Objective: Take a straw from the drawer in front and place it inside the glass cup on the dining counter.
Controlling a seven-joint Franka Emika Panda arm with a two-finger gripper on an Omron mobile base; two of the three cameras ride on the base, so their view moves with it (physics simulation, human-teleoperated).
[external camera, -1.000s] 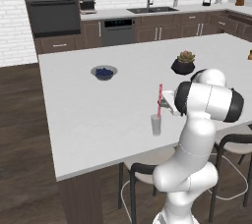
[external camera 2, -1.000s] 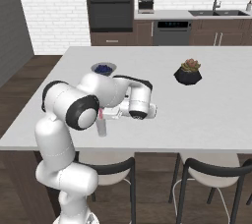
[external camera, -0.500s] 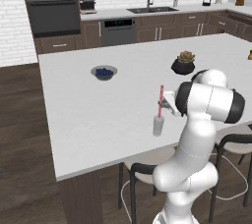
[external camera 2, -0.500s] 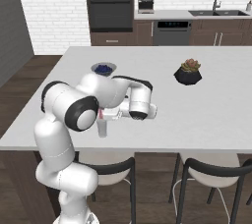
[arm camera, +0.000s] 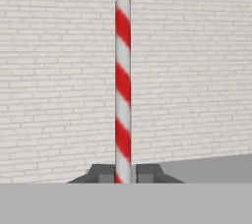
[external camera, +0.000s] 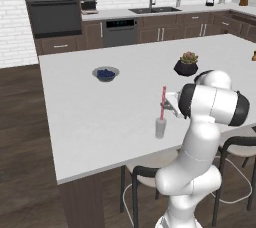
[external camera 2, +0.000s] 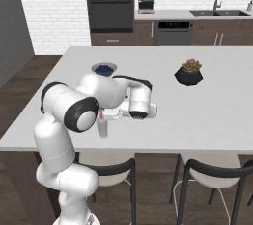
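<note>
The red-and-white striped straw (external camera: 163, 102) stands upright, its lower end at the rim of the clear glass cup (external camera: 160, 127) near the front edge of the white dining counter (external camera: 100, 117). My gripper (external camera: 168, 105) reaches in sideways from the right and is shut on the straw just above the cup's rim. In the hand view the straw (arm camera: 123, 85) rises between the two dark fingertips (arm camera: 104, 174), which sit close against it. From the right base view the cup (external camera 2: 103, 129) and a bit of the straw (external camera 2: 101, 115) show beside my gripper (external camera 2: 109, 114). The drawer is out of view.
A grey bowl with blue filling (external camera: 105, 73) sits farther back on the counter, and a plant in a black pot (external camera: 186, 65) to the right. Dark stools (external camera 2: 207, 169) stand under the counter's near edge. A white brick wall (arm camera: 197, 70) lies beyond the straw.
The straw has sunk slightly lower towards the cup with the gripper still on it. Little else has moved.
</note>
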